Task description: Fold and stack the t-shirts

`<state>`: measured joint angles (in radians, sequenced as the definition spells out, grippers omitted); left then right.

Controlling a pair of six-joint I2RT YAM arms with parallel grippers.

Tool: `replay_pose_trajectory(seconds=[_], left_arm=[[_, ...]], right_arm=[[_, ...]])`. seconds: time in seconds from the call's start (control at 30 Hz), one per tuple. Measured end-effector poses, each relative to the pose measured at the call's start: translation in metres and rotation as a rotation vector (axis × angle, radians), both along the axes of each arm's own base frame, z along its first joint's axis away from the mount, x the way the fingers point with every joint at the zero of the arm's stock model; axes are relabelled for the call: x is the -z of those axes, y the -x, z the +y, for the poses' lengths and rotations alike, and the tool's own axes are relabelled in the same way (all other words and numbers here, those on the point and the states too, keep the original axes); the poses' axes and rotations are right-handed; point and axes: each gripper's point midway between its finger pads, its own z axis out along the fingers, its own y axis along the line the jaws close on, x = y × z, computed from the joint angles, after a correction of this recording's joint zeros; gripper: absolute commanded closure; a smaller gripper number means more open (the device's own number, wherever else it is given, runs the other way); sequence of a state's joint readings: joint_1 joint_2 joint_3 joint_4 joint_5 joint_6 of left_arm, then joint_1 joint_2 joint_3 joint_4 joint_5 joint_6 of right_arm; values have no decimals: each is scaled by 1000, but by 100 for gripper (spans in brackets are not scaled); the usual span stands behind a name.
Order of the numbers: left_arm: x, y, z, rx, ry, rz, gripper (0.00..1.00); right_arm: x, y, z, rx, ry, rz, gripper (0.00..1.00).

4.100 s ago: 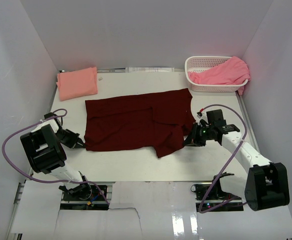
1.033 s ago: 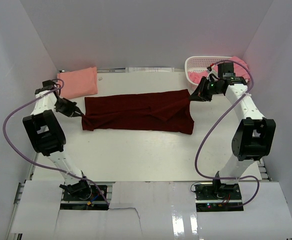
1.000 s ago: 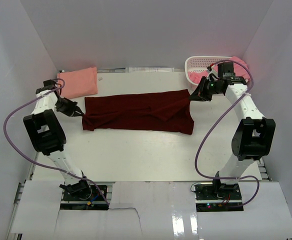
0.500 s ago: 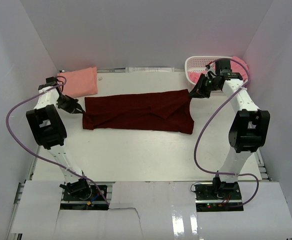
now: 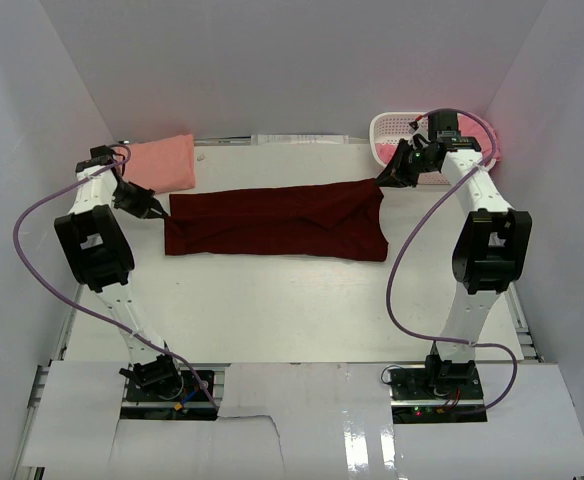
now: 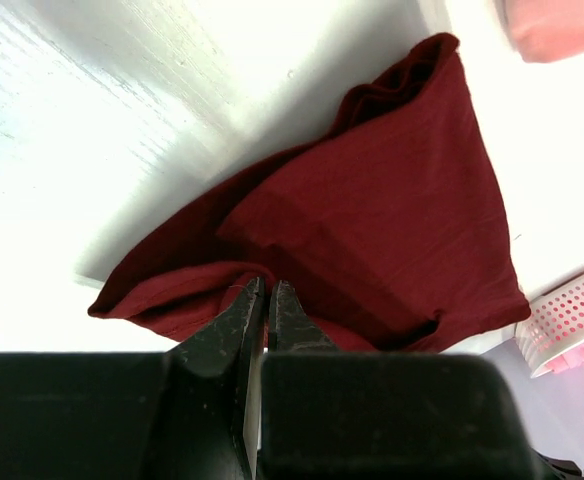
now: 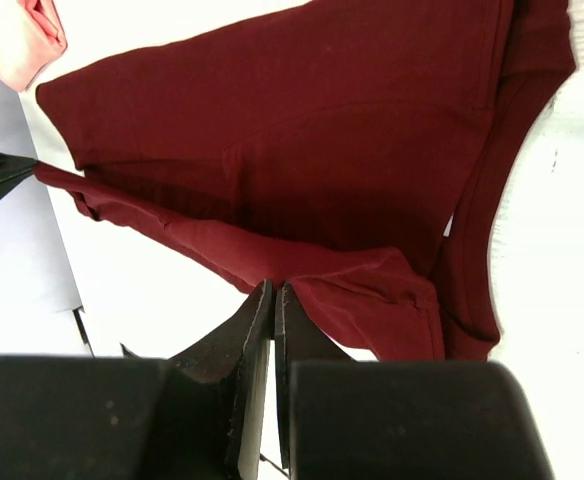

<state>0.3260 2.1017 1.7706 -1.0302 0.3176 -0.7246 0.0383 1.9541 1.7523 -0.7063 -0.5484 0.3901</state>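
The dark maroon t-shirt (image 5: 272,225) lies across the middle of the table as a long band folded lengthwise. At its left end my left gripper (image 5: 158,210) is shut on the cloth edge. In the left wrist view that gripper (image 6: 267,286) pinches a maroon fold (image 6: 392,210). My right gripper (image 5: 384,180) is shut on the band's far right corner, and the right wrist view shows its tips (image 7: 273,288) clamping a raised ridge of the maroon cloth (image 7: 302,120). The edge held between both grippers is pulled taut. A folded salmon-peach t-shirt (image 5: 157,163) sits at the back left. The pink t-shirt (image 5: 484,135) hangs in the basket, mostly hidden by the right arm.
A white lattice basket (image 5: 392,130) stands at the back right, right behind the right gripper. White walls close in the table on the left, back and right. Purple cables loop off both arms. A white strip (image 5: 302,140) lies along the back edge.
Both grippers have moved toward the back of the table with the maroon edge in them, laying it over the shirt. The right arm now reaches up against the basket.
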Motion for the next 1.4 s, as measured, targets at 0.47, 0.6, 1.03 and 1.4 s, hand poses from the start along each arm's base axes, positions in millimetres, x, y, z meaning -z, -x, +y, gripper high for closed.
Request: replay_pose_trajectory(seconds=[0.47,0.6,1.03,1.4], left_arm=[[7,-8,2,-4,12,14,100],[15,-12,2,-5,19,25,100],[15,-26,-3,14,24,2,97],[18,-31,-6,30,29,-1,21]], right_arm=[[22,-15,0,4,6,35,92],[21,-20,0,5,6,30,92],[22,-33,0,23,11,21,91],[17,-48,3,37,32,-10,45]])
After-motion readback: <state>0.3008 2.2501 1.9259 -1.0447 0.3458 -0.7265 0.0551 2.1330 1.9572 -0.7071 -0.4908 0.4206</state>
